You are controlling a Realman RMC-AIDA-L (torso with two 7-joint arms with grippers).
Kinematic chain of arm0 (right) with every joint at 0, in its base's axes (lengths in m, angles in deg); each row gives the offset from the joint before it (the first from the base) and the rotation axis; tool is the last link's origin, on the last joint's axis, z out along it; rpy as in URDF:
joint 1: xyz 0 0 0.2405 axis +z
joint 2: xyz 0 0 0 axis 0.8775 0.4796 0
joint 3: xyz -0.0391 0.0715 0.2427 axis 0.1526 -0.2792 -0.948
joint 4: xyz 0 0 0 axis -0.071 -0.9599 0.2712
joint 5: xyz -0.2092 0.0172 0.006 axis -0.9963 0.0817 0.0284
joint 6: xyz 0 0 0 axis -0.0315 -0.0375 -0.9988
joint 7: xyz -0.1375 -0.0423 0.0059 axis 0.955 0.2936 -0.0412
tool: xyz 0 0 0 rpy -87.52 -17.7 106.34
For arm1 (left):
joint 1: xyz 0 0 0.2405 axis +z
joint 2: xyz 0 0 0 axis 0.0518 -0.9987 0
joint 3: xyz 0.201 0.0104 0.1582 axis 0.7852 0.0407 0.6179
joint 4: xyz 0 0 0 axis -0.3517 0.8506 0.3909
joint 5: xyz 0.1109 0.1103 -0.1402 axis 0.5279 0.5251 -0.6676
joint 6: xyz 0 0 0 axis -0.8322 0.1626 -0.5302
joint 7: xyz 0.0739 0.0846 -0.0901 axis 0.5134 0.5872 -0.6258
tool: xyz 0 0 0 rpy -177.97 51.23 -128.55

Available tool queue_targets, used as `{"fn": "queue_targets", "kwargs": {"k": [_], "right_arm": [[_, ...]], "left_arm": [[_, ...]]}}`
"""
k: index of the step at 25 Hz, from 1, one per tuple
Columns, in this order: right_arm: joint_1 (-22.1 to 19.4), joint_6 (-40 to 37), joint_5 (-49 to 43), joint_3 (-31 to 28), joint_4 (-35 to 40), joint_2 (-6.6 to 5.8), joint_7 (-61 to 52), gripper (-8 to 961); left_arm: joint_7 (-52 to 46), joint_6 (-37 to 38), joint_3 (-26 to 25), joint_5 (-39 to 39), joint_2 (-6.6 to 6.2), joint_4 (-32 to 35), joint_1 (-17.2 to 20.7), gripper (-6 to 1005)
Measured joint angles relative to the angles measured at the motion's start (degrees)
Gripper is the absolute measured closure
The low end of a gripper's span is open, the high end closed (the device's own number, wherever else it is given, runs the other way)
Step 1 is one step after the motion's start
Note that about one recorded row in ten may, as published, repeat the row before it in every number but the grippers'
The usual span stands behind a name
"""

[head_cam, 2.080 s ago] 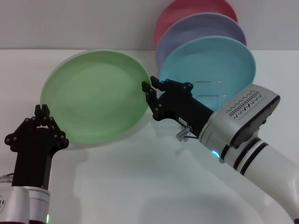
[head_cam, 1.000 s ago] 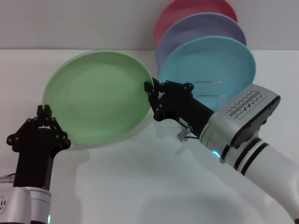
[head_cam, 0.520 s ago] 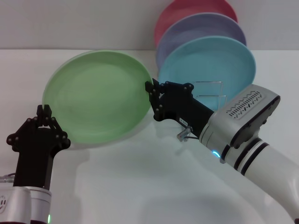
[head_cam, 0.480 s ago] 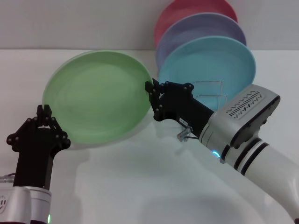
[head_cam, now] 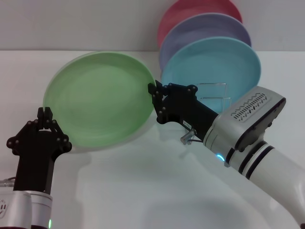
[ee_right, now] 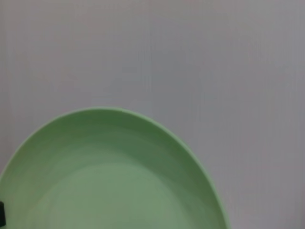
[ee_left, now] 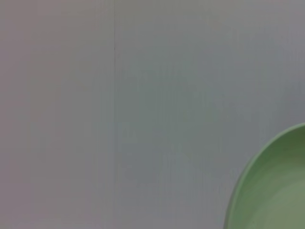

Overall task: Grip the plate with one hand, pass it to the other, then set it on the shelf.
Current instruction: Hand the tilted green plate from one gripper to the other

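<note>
The light green plate (head_cam: 97,100) hangs tilted above the white table, its face toward me. My right gripper (head_cam: 153,90) is shut on its right rim, the black hand reaching in from the right. My left gripper (head_cam: 44,112) points up at the plate's lower left edge, right beside the rim; contact is unclear. The plate's rim fills the bottom of the right wrist view (ee_right: 109,181) and shows in one corner of the left wrist view (ee_left: 276,191). The shelf (head_cam: 212,90), a thin silver wire rack, stands behind my right hand.
Three plates stand on edge in the rack: turquoise (head_cam: 214,64) in front, lavender (head_cam: 205,28) behind it, pink (head_cam: 195,9) at the back. A small metal clip (head_cam: 187,136) sticks out under my right hand. White table (head_cam: 143,181) lies in front.
The plate and my right gripper have shifted slightly right. My left gripper also edged slightly right. Nothing visibly moved in the last half second.
</note>
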Motion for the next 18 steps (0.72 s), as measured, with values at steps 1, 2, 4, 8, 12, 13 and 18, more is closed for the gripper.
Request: {"fn": "queue_targets", "kwargs": {"k": [1,2,4,8,12,13,18], "right_arm": [[0.0,-0.2,0.0,0.0,0.0,0.00,0.0,907],[0.0,-0.2,0.0,0.0,0.0,0.00,0.0,909],[0.0,-0.4,0.0,0.0,0.0,0.00,0.0,912],[0.0,-0.4,0.0,0.0,0.1,0.00,0.0,919],[0.0,-0.3,0.0,0.0,0.1,0.00,0.0,926],[0.0,-0.3,0.0,0.0,0.1,0.00,0.0,928],[0.0,-0.3,0.0,0.0,0.1,0.00,0.0,930]], "left_arm": [[0.0,0.0,0.0,0.0,0.00,0.0,0.0,926],[0.0,0.0,0.0,0.0,0.00,0.0,0.0,925],[0.0,0.0,0.0,0.0,0.00,0.0,0.0,925],[-0.1,0.0,0.0,0.0,-0.01,-0.1,0.0,924],[-0.2,0.0,0.0,0.0,0.00,-0.1,0.0,924],[-0.2,-0.1,0.0,0.0,0.00,-0.1,0.0,923],[-0.3,-0.2,0.0,0.0,0.00,-0.1,0.0,922]]}}
